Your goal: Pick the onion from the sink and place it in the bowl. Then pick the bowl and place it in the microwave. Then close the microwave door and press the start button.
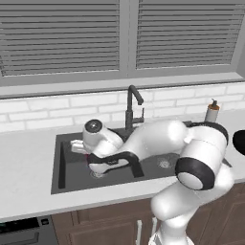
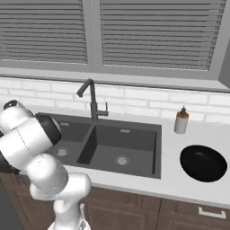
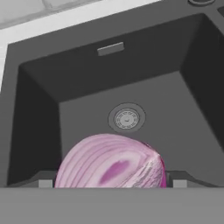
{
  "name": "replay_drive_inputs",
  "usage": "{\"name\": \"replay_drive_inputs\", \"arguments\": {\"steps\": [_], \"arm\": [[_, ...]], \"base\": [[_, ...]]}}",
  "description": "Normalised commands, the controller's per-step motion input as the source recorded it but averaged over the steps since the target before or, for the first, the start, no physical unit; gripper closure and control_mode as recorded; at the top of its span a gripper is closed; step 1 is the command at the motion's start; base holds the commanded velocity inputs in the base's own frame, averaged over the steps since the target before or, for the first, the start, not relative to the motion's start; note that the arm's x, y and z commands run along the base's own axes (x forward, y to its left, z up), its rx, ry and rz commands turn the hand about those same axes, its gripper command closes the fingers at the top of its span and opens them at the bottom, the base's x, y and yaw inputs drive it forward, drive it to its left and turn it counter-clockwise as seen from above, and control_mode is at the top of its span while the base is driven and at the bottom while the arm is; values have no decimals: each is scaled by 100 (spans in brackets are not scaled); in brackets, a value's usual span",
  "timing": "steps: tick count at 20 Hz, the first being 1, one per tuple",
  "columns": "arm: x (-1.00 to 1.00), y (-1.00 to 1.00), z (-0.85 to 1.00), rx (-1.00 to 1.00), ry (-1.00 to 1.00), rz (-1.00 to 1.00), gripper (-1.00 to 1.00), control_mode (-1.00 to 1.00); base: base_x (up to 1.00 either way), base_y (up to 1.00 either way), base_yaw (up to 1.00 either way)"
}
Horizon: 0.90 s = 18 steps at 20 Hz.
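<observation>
The magenta-pink onion (image 3: pixel 111 164) is held up above the floor of the dark sink's (image 3: pixel 39 127) left basin. My gripper (image 3: pixel 112 183) is closed and raised above that basin, one fingertip (image 3: pixel 45 183) on each side of the onion, against its flanks. In the left base view the arm reaches over the sink (image 1: pixel 62 158) and the gripper (image 1: pixel 89 162) is up above the left basin. The glossy black bowl (image 2: pixel 203 162) rests on the counter right of the sink, and its edge (image 1: pixel 239 142) also shows there. The microwave and its door are out of view.
A tall dark faucet (image 2: pixel 92 101) stands behind the divider between the basins. A soap bottle (image 2: pixel 181 122) sits on the counter behind the bowl. The right basin (image 2: pixel 121 152) holds nothing. A tiled wall and window blinds rise behind the counter.
</observation>
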Motion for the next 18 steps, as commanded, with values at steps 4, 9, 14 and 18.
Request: {"name": "replay_drive_inputs", "arguments": {"steps": [4,9,14,18], "arm": [[-49,-56,100,-1,-4,-7,100,-100],[-46,-62,88,-2,0,-8,100,-100],[-28,-84,53,-2,9,-5,100,-100],[-11,-98,37,-5,14,-1,100,-100]], "base": [[0,0,0],[0,0,0],[0,0,0],[0,0,0]]}}
